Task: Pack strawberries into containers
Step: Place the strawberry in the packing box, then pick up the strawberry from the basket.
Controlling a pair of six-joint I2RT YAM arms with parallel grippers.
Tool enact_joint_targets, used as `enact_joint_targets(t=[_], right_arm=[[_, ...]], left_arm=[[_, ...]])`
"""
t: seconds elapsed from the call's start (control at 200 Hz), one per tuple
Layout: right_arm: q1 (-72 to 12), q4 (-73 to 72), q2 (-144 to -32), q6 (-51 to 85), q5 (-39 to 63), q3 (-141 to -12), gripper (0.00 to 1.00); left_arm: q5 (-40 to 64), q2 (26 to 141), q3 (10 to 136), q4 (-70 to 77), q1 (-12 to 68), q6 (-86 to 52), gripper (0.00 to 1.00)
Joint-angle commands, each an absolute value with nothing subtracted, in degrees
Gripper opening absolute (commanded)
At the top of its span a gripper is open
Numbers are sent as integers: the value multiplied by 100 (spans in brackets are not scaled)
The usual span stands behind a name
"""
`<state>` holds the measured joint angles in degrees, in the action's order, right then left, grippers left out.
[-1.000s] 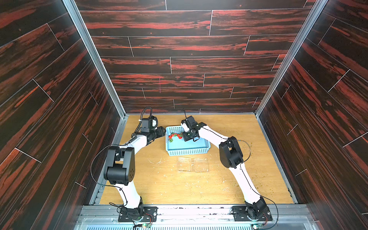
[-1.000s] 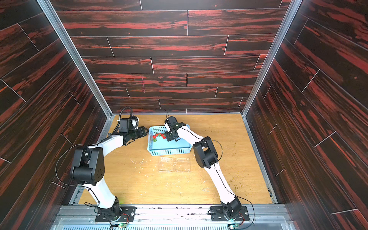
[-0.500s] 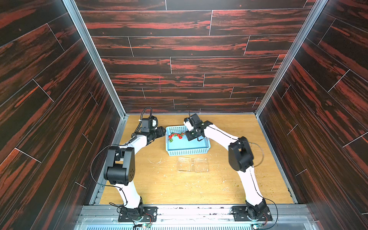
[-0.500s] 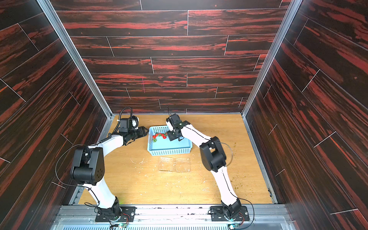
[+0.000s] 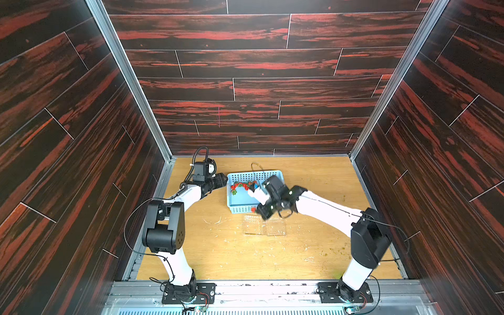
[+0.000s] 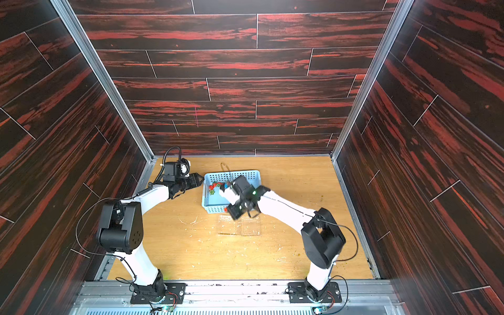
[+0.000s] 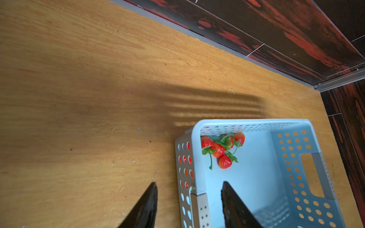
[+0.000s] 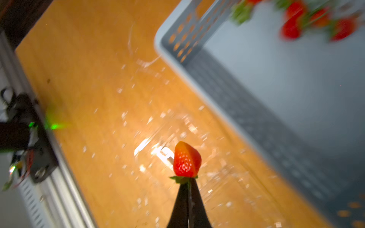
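The right jaws pinch one strawberry (image 8: 186, 159) by its green cap, near the clear container (image 5: 264, 227) in mid-frame, which looks empty, though it is hard to see. More strawberries (image 7: 219, 150) wait in the blue basket (image 7: 256, 120). The left jaws stand apart by its wall.

Wooden table (image 5: 218, 259) carries blue basket (image 5: 255, 173) beside clear clamshell container (image 5: 275, 229).
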<state>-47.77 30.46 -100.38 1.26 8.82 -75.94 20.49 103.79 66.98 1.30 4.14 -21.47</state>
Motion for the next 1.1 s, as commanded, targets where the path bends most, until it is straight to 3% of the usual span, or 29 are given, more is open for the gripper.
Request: enact_joint_targets(t=[0.0, 0.2, 0.421, 0.536, 0.687, 0.842, 1.092], right_arm=[[-4906, 3042, -10150, 261, 1150, -7371, 0], [-5027, 3018, -10634, 333, 993, -7472, 0], [-5035, 3137, -10652, 272, 545, -7662, 31], [-4949, 3104, -10463, 292, 546, -7804, 40], [-4731, 3133, -10596, 100, 256, -8326, 41], [-4282, 3096, -11276, -45, -28, -9485, 42], [-3769, 4121, -13638, -102, -346, -12538, 45]], left_arm=[[2135, 10233, 6798, 168, 431, -2153, 54], [2153, 10215, 6792, 154, 431, -2153, 54], [2227, 10283, 6820, 150, 438, -2145, 54], [2278, 10331, 6838, 151, 439, -2162, 54], [2285, 10338, 6847, 152, 439, -2153, 54], [2320, 10335, 6864, 114, 439, -2158, 53], [2495, 10432, 6931, 79, 448, -2205, 53]])
